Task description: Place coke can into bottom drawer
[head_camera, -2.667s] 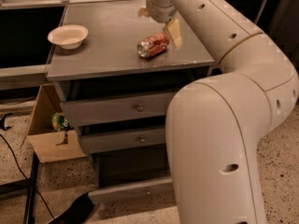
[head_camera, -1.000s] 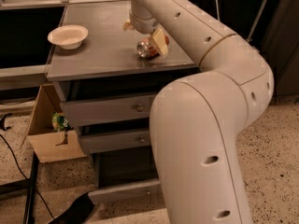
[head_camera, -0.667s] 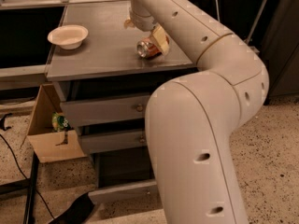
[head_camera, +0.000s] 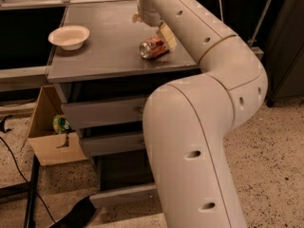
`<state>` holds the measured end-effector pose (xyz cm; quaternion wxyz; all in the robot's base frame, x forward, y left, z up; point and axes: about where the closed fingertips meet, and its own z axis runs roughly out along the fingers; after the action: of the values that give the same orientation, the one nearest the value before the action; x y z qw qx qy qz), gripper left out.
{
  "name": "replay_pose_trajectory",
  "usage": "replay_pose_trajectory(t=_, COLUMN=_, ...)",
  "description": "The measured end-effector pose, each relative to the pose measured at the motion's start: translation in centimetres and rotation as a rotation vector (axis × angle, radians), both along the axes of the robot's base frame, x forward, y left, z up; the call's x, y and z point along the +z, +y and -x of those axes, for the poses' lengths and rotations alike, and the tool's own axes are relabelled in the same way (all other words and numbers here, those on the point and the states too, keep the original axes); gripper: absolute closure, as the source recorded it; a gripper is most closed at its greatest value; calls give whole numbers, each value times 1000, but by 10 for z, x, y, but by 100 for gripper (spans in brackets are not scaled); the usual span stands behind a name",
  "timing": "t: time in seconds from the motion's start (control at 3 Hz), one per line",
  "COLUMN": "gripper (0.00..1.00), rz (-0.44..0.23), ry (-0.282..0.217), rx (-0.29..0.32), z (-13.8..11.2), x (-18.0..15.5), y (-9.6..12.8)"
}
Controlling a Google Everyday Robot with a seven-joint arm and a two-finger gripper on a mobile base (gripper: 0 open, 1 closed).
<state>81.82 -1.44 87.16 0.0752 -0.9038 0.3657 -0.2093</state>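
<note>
Reaching over the worktop [head_camera: 95, 56], tool [head_camera: 151, 28] spread open, holding nothing, just above the coke can [head_camera: 152, 48] lying sideways, label unreadable, bottom drawer [head_camera: 123, 195] pulled out, right end hidden behind arm [head_camera: 199, 127].

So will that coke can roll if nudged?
Likely: the coke can lies on its side on the cabinet top, so the gripper just above it could set it rolling. Thin aluminium, so probably light and easily dented.

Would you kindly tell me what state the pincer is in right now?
Pincer: open, poised just over the coke can, which lies on its side on the cabinet top.
</note>
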Motion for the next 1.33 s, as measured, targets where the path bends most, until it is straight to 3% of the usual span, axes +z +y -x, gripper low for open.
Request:
replay_pose_trajectory(t=0.33, gripper=3, rz=-2, ry=11, rx=-44, z=-6, x=-4, y=-14)
replay_pose_trajectory(t=1.0, gripper=6, rz=-48, ry=62, rx=-72, z=-3, x=-17, y=-21)
replay_pose_trajectory(t=1.33, gripper=22, rz=-64, ry=82, rx=-66, z=-2, x=-22, y=-18)
